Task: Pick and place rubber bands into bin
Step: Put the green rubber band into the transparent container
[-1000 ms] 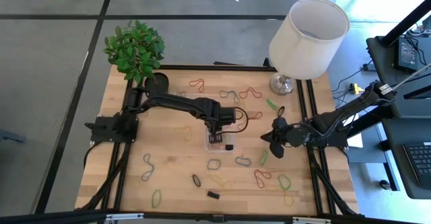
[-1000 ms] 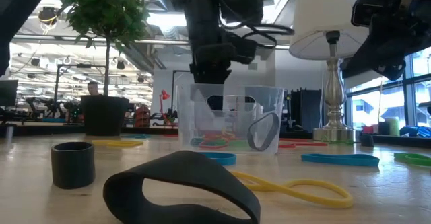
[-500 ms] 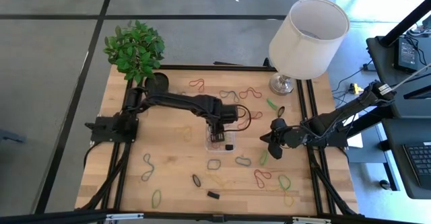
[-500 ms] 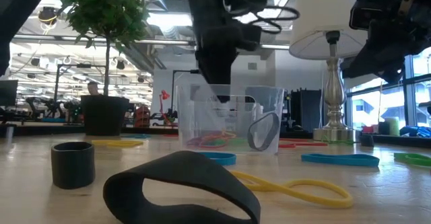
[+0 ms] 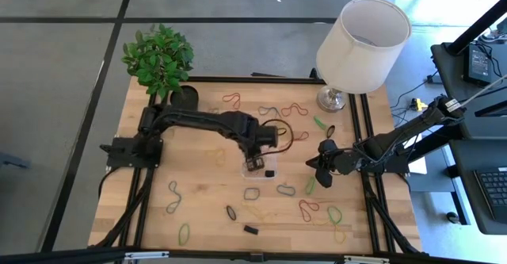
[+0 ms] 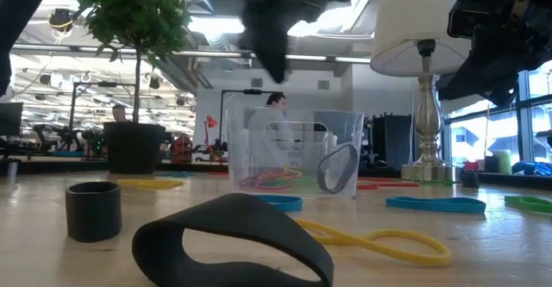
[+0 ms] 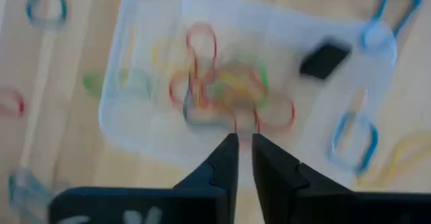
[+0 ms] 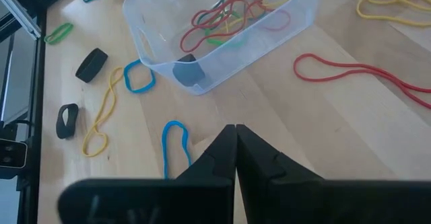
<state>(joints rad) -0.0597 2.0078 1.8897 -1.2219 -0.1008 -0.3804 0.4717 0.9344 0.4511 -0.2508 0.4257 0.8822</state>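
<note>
the bin (image 5: 259, 166) sits near the middle of the table (image 5: 198, 193), with a tangle of red, green and yellow rubber bands (image 8: 229, 12) inside; more bands lie scattered on the wood around it. the left gripper (image 7: 244, 150) hangs above the bin, fingers nearly closed and empty. the right gripper (image 8: 234, 138) waits off to the side, clenched on nothing
</note>
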